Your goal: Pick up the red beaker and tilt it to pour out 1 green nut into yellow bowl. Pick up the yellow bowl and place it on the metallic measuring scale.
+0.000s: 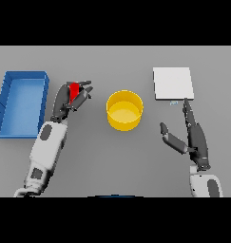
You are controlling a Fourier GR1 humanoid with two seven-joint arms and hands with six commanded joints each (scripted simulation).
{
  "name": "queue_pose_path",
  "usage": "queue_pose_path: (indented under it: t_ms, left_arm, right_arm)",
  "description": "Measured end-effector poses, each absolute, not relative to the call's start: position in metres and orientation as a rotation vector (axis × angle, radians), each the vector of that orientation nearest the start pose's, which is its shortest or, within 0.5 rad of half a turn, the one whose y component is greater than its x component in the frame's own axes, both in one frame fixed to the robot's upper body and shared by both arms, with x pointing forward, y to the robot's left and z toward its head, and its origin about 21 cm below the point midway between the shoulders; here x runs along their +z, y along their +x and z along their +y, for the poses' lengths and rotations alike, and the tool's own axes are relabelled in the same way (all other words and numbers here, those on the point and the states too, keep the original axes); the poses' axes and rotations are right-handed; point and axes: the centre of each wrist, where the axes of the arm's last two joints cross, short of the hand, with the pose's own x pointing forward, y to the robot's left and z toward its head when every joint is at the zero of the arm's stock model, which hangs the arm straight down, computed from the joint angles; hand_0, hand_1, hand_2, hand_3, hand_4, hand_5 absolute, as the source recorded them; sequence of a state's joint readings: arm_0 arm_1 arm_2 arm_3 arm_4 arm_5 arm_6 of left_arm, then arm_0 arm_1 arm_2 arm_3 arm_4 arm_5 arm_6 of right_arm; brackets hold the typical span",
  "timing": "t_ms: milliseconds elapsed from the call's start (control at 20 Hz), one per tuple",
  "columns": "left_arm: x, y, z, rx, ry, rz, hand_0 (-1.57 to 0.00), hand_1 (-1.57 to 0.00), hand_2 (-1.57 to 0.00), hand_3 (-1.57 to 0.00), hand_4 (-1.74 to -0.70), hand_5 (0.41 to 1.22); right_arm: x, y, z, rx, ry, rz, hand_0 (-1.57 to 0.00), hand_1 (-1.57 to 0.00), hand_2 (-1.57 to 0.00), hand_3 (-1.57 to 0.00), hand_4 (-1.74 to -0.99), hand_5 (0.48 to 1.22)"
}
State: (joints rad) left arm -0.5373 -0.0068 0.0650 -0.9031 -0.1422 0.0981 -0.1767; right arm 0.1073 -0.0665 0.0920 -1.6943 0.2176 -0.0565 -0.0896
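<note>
left robot hand [72,98] has its fingers curled round the red beaker [74,89], holding it to the left of the yellow bowl [124,110] and apart from it, beside the blue tray [7,104] on the grey worktop [112,156]. right robot hand [193,135] lies idle with fingers straight, just below the scale [173,83]. judgement: carry the beaker over the bowl's middle first, then tip slowly so only one nut drops; no nut is visible in the bowl.
</note>
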Motion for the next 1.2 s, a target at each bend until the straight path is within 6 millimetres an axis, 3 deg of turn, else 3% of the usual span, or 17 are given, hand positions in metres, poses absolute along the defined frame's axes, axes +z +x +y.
queue_pose_path:
  t_ms: [150, 300, 550, 900, 1200]
  left_arm:
    - [-0.002, 0.369, 0.174, -0.168, 0.078, -1.637, -1.54, -1.54, -1.54, -1.53, -1.7, 1.114]
    - [0.016, 0.371, 0.171, -0.242, 0.109, -1.671, -1.55, -1.56, -1.56, -1.55, -1.72, 1.114]
    - [0.049, 0.372, 0.165, -0.557, 0.227, -1.646, -1.56, -1.56, -1.56, -1.56, -1.73, 1.122]
    - [0.065, 0.381, 0.15, -0.784, 0.393, -1.55, -1.57, -1.57, -1.57, -1.57, -1.74, 1.128]
    - [0.075, 0.384, 0.122, -1.22, 0.713, -1.48, -1.57, -1.57, -1.57, -1.57, -1.74, 1.161]
  right_arm:
    - [0.007, 0.224, -0.232, 0.243, -0.235, -1.678, 0.0, 0.0, 0.0, 0.0, -1.259, 0.649]
    - [0.009, 0.225, -0.231, 0.251, -0.233, -1.691, 0.0, 0.0, 0.0, 0.0, -1.262, 0.658]
    - [0.009, 0.223, -0.229, 0.271, -0.25, -1.698, 0.0, 0.0, 0.0, 0.0, -1.256, 0.674]
    - [0.008, 0.223, -0.229, 0.27, -0.245, -1.677, 0.0, 0.0, 0.0, 0.0, -1.254, 0.683]
    - [0.012, 0.223, -0.227, 0.27, -0.221, -1.676, 0.0, 0.0, 0.0, 0.0, -1.267, 0.698]
